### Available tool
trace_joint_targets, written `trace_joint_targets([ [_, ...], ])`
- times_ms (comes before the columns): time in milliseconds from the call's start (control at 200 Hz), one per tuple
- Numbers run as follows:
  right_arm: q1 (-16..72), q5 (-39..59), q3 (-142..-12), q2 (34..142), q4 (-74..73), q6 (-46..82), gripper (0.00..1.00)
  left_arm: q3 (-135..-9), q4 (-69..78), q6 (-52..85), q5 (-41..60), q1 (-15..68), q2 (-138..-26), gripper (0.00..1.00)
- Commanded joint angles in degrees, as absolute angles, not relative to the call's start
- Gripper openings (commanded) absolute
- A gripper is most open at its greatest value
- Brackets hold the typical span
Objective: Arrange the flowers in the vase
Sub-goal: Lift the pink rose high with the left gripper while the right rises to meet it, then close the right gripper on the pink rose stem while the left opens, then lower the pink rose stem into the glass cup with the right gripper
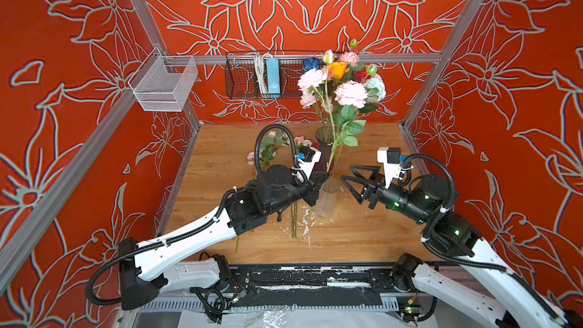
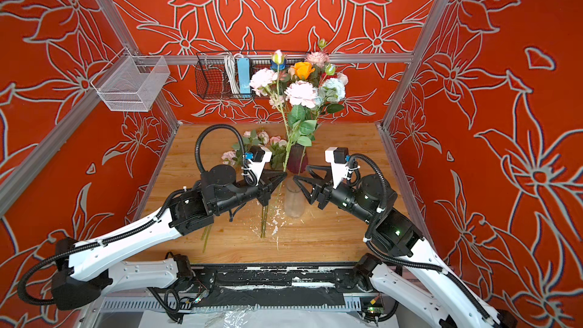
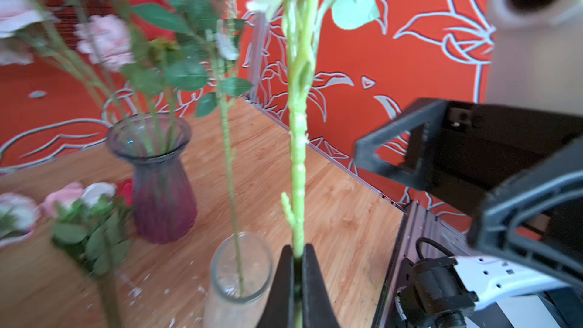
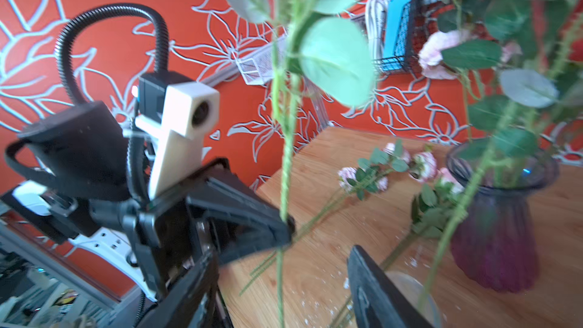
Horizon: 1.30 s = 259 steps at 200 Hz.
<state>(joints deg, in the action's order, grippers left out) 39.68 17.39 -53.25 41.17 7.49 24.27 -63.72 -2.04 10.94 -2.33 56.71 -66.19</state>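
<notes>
- L gripper (image 3: 298, 252) — jaws clamped on an upright green stem (image 3: 298, 153) just beside the clear vase (image 3: 220, 307), prob. to steer its end in
- R gripper (image 1: 346, 173) — jaws apart near the clear vase, nothing held
- Rest of flowers: bunch (image 1: 350, 93) in purple vase (image 3: 161, 203), spares (image 1: 268, 149) flat on desk (image 1: 362, 241)

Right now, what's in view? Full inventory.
table: one, wood, cell floor
purple vase: one, purple, rear centre
bouquet: many blooms, pink, orange, blue, red, in purple vase
clear vase: one, clear, centre, one thin stem inside
loose flowers: several, pink, on table left of purple vase
wire basket: one, black, back rail; holds blue strip, white cable
mesh basket: one, white, left rear corner
left fingers: black, shut on green stem by clear vase
right fingers: black, open, right of clear vase
</notes>
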Motion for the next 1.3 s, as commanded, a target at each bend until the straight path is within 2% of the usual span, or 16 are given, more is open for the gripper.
trace_joint_targets([
  [0, 39.37, 19.72, -55.64, 43.47, 3.28, 25.05, 0.66, -65.73, 2.43, 7.94, 0.31, 58.20, -67.55, 0.00],
  [130, 39.33, 17.02, -57.01, 46.20, 1.65, 24.85, 0.64, -65.67, 2.96, 7.56, 0.26, 59.75, -67.36, 0.00],
  [240, 39.37, 16.89, -57.75, 48.00, 0.98, 25.80, 0.55, -65.13, 3.30, 7.47, -0.43, 60.29, -66.89, 0.00],
  [370, 39.37, 17.83, -57.83, 48.48, -0.41, 27.13, 0.24, -64.47, 3.77, 7.56, -1.13, 60.38, -66.29, 0.00],
  [460, 39.37, 17.83, -57.55, 48.36, -1.29, 27.82, 0.06, -64.12, 4.23, 7.47, -2.18, 60.38, -66.49, 0.00],
  [495, 39.35, 18.00, -57.60, 48.38, -1.36, 28.01, 0.02, -63.84, 4.74, 7.54, -3.03, 60.38, -66.66, 0.00],
  [585, 39.35, 18.28, -57.99, 48.69, -1.56, 28.13, 0.00, -63.00, 6.48, 7.90, -5.00, 60.38, -66.79, 0.02],
  [685, 39.37, 16.92, -59.81, 49.86, 0.09, 25.93, 0.00, -61.93, 7.70, 7.99, -7.03, 60.38, -66.49, 0.48],
  [746, 39.37, 15.68, -61.93, 50.86, 2.55, 22.59, 0.00, -60.87, 7.14, 8.09, -8.89, 60.38, -65.28, 0.59],
  [1071, 39.37, 3.74, -76.90, 60.29, 11.30, 6.44, 0.00, -48.46, 4.46, 10.66, -22.95, 60.38, -45.90, 0.66],
  [1291, 39.37, -0.39, -77.83, 64.96, 11.21, 0.43, 0.00, -43.58, 0.88, 13.38, -27.21, 60.38, -40.14, 0.66],
])
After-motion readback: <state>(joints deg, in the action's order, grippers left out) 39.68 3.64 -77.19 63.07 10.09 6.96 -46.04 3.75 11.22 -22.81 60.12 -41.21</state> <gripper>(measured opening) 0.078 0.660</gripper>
